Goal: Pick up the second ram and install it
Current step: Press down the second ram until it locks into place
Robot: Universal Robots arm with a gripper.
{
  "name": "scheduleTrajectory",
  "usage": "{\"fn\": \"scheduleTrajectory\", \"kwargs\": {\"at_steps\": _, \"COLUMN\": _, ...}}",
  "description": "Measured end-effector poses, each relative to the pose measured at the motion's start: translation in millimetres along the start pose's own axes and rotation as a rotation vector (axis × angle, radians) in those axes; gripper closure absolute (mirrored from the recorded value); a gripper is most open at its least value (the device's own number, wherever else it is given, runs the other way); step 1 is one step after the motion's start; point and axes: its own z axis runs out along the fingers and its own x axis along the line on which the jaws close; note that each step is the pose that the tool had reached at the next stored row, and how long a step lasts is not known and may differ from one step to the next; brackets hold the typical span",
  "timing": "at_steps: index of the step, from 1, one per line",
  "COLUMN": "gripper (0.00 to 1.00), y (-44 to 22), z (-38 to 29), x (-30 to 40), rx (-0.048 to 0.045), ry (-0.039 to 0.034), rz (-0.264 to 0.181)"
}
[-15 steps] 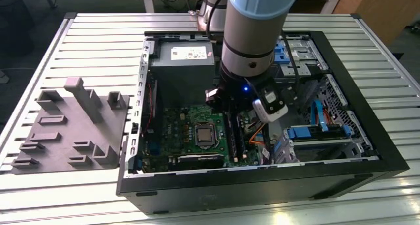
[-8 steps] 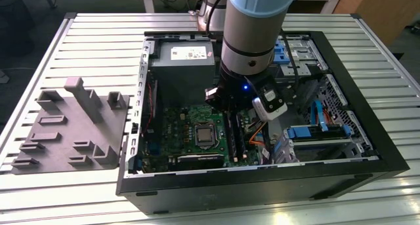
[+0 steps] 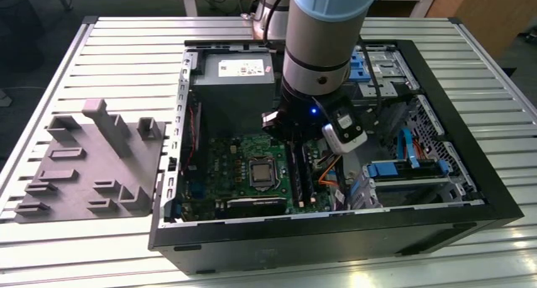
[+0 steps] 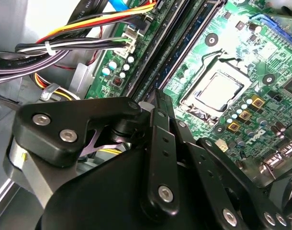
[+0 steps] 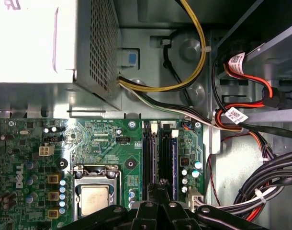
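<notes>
My gripper (image 5: 160,184) is down inside the open computer case (image 3: 470,175), over the row of memory slots (image 5: 160,153) on the green motherboard (image 5: 103,139). Its two black fingers (image 4: 158,103) lie pressed together, with the tip right at the slots (image 4: 184,33). A dark ram stick (image 5: 174,158) with a bluish edge stands in one slot beside the tip. I cannot tell whether a ram sits under the fingertips, since the fingers hide that spot. In the exterior view the arm's wrist (image 3: 315,105) covers the slot area, and dark sticks (image 3: 300,175) show just below it.
The processor socket (image 5: 95,196) lies next to the slots. The power supply (image 3: 233,74) fills the case's far corner. Bundled cables (image 5: 261,187) and a drive cage (image 3: 403,171) crowd the exterior view's right. A grey parts fixture (image 3: 92,162) sits on the slatted table (image 3: 126,43) outside the case.
</notes>
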Motion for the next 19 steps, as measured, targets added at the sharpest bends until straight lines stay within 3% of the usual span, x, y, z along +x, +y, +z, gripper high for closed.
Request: {"fn": "scheduleTrajectory", "kwargs": {"at_steps": 19, "gripper": 0.89, "y": 5.6, "z": 0.3, "x": 0.1, "rx": 0.0000, "ry": 0.0000, "rz": 0.000}}
